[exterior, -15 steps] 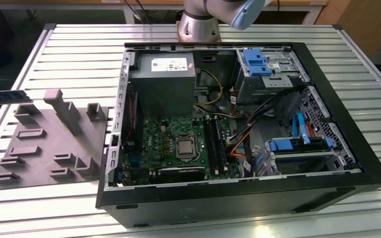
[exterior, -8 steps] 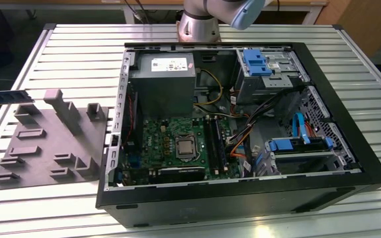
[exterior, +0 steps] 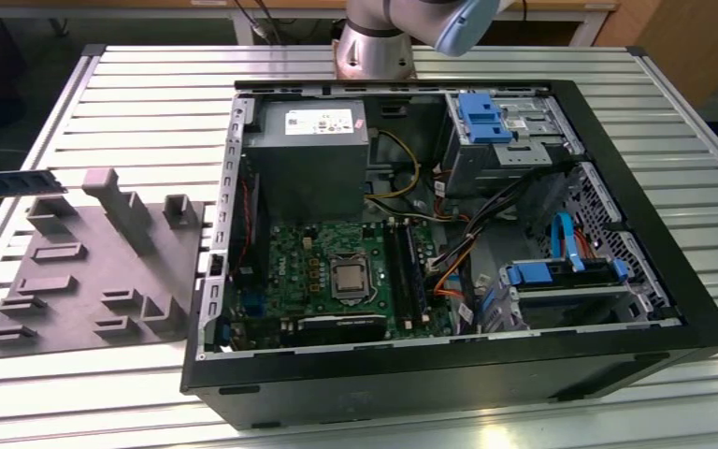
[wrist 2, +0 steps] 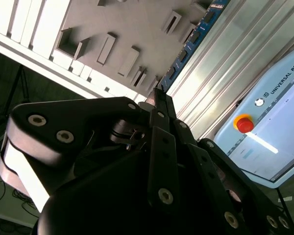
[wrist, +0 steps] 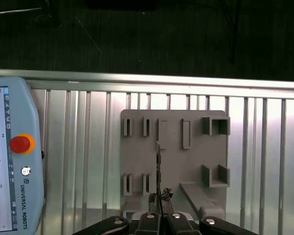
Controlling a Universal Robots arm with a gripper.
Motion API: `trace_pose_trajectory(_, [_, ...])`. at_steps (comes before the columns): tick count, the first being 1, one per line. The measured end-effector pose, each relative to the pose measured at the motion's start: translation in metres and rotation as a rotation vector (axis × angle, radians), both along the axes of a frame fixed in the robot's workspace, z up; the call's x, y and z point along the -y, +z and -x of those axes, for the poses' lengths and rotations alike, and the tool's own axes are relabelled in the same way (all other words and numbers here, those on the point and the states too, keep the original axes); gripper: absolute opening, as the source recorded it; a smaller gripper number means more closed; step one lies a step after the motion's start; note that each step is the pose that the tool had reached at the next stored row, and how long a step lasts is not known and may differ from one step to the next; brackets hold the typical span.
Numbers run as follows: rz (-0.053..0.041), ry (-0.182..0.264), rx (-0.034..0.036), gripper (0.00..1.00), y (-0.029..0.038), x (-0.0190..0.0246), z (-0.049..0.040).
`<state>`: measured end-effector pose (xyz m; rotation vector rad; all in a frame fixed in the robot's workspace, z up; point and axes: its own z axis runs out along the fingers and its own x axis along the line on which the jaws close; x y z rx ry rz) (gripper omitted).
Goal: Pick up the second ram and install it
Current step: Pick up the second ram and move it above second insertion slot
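Blue second ram (wrist: 158,166) juts out, clamped in the gripper (wrist: 159,197).

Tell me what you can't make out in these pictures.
- One end of the ram: cut off by the exterior view's left edge.
- The ram's faces and chips: the first wrist view sees it edge-on.
- The ram's held end: covered by the gripper in both wrist views.
- The slots: too small in the exterior view to tell whether any is filled.
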<state>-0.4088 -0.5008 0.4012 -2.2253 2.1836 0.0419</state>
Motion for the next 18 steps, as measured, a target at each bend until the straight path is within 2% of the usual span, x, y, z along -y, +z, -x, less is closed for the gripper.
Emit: trace_pose_trajectory(18, [0.0000, 0.000, 0.0000, 0.11, 0.0000, 0.0000, -0.0037])
